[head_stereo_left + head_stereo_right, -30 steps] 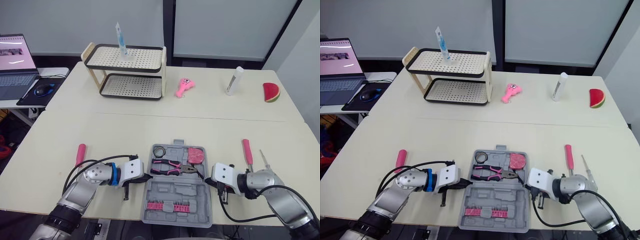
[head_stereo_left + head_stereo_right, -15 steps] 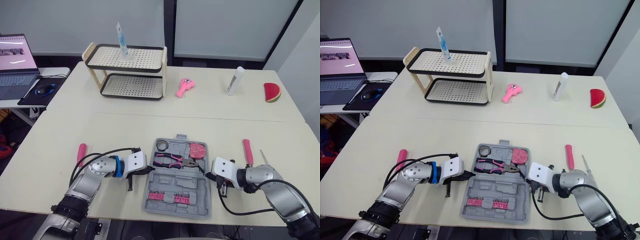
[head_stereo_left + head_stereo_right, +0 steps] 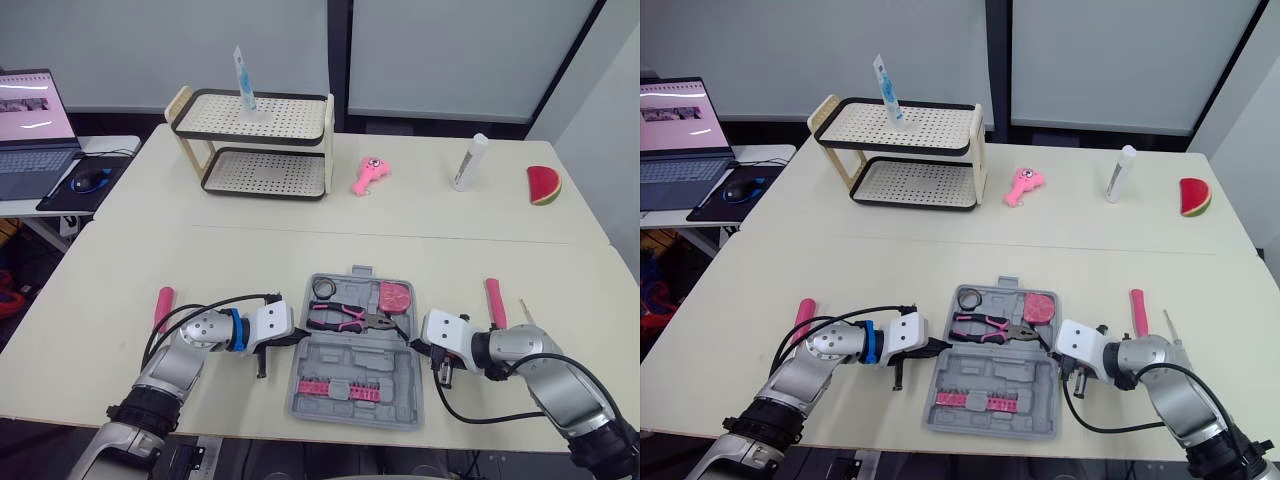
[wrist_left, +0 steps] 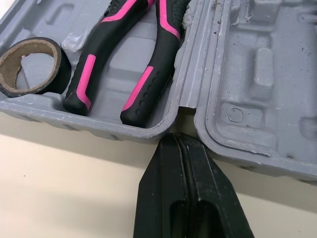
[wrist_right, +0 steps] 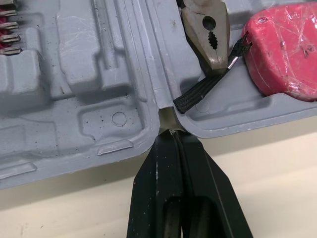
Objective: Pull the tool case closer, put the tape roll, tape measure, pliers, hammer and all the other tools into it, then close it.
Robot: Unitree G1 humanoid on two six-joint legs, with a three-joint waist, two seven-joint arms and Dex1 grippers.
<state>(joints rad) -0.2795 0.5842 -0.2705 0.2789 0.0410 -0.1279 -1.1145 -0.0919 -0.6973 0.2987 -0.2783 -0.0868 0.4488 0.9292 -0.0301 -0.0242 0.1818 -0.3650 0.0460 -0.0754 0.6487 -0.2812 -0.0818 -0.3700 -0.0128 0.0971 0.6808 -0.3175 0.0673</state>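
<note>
The grey tool case (image 3: 372, 365) lies open near the table's front edge. Its far half holds a black tape roll (image 3: 321, 290), pink-and-black pliers (image 3: 345, 318) and a pink tape measure (image 3: 395, 298); the near half holds pink bits (image 3: 338, 391). My left gripper (image 3: 293, 338) is shut, its tip at the hinge notch on the case's left side (image 4: 177, 141). My right gripper (image 3: 413, 343) is shut too, its tip touching the hinge notch on the right side (image 5: 171, 136). A pink-handled tool (image 3: 163, 307) lies left of the case, and a pink-handled screwdriver (image 3: 494, 301) lies right of it.
A thin metal tool (image 3: 527, 312) lies beside the screwdriver. Further back stand a two-tier rack (image 3: 255, 145), a pink toy (image 3: 368, 174), a white tube (image 3: 469, 161) and a watermelon slice (image 3: 543, 185). A side desk with a laptop (image 3: 30, 130) stands at the left.
The case and both shut grippers at its hinge notches have shifted a little away from the front edge. The loose tools on either side have stayed put.
</note>
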